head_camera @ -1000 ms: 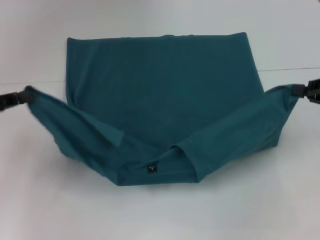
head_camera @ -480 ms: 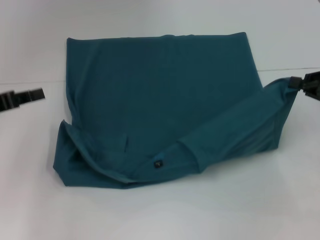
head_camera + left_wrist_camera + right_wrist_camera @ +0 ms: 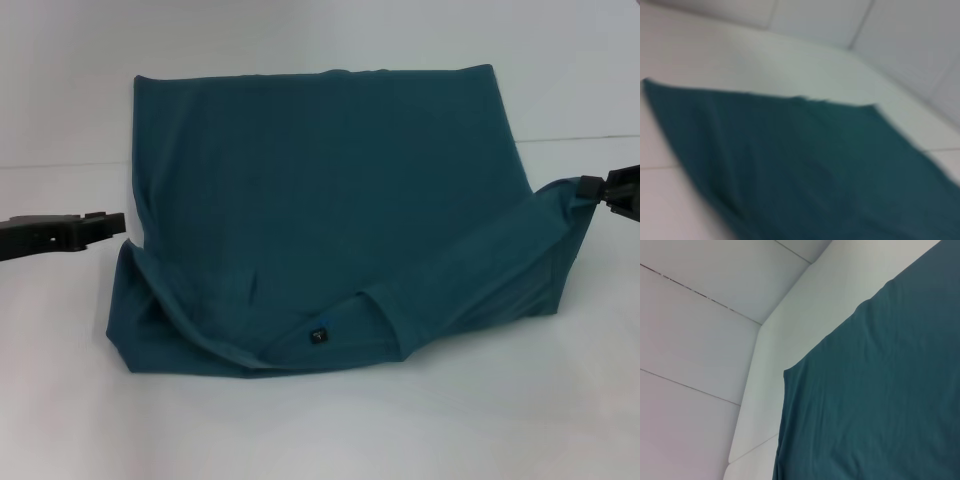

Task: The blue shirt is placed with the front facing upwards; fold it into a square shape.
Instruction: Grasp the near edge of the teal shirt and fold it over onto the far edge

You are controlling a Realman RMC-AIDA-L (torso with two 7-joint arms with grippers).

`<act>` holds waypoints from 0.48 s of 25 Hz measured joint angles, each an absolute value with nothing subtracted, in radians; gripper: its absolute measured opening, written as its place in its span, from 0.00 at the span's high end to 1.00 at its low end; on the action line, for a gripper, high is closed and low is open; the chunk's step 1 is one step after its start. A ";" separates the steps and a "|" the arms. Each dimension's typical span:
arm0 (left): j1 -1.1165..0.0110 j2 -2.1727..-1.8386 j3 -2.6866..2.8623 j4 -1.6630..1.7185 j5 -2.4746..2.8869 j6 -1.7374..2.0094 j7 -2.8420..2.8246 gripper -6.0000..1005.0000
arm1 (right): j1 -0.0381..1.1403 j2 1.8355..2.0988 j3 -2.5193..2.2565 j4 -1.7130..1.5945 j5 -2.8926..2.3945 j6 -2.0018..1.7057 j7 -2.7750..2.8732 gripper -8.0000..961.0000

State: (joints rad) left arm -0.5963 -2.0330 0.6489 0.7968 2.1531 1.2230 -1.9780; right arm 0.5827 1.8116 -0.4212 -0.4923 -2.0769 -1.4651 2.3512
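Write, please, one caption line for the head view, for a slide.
Right gripper holds up one corner of the blue shirt; left gripper hovers beside its slumped edge.

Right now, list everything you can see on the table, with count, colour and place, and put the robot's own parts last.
blue shirt: one, dark teal-blue, spread across the middle of the table, its near edge bunched into folds, its right corner lifted.
label: one, small and dark, on the shirt's near edge, about the middle.
table: one, white, under the shirt, with white wall panels behind.
left gripper: one, black, at the shirt's left edge, holding no cloth.
right gripper: one, black, at the right edge of the head view, pinching the shirt's lifted right corner.
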 joint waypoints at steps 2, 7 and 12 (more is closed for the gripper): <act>-0.613 -2.038 0.702 0.796 2.191 1.152 -2.032 0.88 | 0.585 1.812 -0.423 -0.492 -2.077 -1.464 2.351 0.98; -0.679 -2.037 0.732 0.767 2.305 1.095 -2.176 0.74 | 0.593 1.813 -0.423 -0.492 -2.077 -1.462 2.354 0.98; -0.741 -2.040 0.744 0.755 2.471 1.074 -2.313 0.44 | 0.599 1.813 -0.423 -0.495 -2.077 -1.454 2.358 0.98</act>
